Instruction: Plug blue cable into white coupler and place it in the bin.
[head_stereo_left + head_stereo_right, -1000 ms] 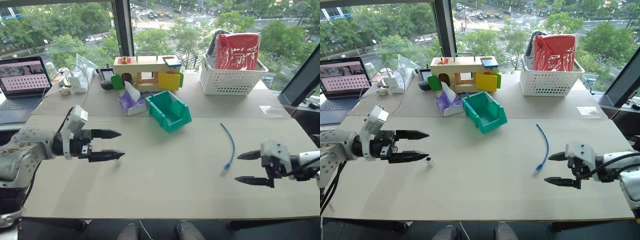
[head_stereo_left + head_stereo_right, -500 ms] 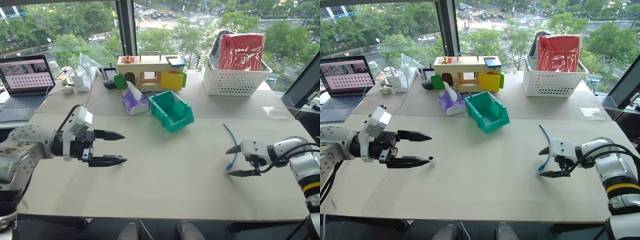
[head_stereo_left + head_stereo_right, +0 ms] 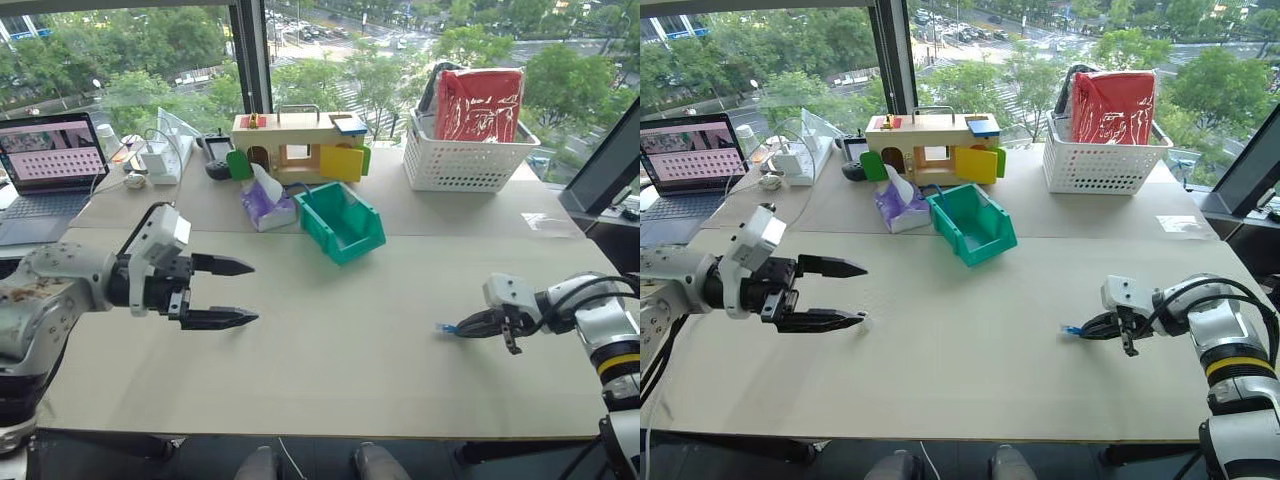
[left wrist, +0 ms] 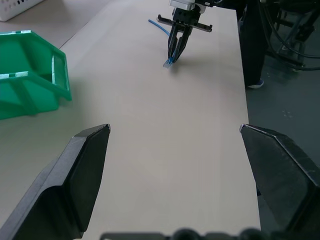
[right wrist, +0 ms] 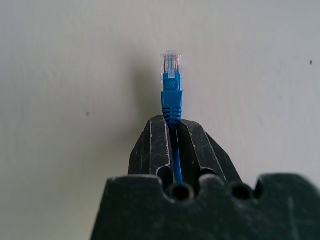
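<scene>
Right hand (image 5: 172, 131) now clamps shut on blue cable (image 5: 171, 95) just behind its clear plug, which sticks out past the fingertips over the counter (image 3: 340, 340), having been open a second ago; left hand (image 3: 232, 292) stays open, so picking up the white coupler comes next.
</scene>
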`<state>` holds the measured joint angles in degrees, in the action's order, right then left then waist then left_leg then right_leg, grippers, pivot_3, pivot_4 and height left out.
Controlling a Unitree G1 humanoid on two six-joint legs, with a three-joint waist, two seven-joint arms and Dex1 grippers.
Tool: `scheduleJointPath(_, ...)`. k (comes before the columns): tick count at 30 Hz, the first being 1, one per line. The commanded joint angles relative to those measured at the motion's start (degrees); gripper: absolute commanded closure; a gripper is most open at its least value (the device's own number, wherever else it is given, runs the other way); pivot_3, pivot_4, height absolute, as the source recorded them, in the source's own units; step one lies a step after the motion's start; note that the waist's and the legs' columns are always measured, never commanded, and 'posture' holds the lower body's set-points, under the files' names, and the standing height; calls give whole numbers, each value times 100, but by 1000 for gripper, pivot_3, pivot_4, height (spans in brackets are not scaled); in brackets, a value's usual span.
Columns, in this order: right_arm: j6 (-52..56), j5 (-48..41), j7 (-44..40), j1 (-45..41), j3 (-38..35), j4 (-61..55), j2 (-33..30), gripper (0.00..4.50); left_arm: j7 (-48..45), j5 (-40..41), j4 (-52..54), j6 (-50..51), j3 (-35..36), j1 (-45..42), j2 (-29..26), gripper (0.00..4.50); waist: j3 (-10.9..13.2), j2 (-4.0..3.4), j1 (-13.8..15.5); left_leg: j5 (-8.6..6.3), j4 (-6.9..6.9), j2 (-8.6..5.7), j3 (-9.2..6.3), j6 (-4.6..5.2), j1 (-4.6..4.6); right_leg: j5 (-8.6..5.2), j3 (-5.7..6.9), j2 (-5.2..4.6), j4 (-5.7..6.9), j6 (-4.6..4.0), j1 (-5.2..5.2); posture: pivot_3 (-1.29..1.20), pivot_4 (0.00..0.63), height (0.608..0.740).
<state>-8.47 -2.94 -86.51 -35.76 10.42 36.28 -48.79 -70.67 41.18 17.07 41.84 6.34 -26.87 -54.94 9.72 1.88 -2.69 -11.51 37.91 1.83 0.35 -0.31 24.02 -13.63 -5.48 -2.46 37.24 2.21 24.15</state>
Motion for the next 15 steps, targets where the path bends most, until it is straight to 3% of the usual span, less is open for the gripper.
scheduleJointPath(1,866,-240,38,3,41,-1348,162,4493,272,-500,68,-349,-429,-220,183,0,0,0,-6,0,0,1,-2,0,0,1,1,2,4,-1,0,0,150,715)
scheduleJointPath(7,1842,-83,374,-165,489,-2642,818,4493,220,-1093,-13,-785,-1180,-411,503,0,0,0,23,0,0,-1,-5,0,3,1,2,2,17,-2,7,0,150,715)
scheduleJointPath(15,2123,473,1098,-481,1186,-2562,1755,4493,66,-1561,-253,-1133,-1645,-681,802,0,1,1,32,1,12,-3,-9,-1,14,0,6,2,25,-2,14,0,150,715)
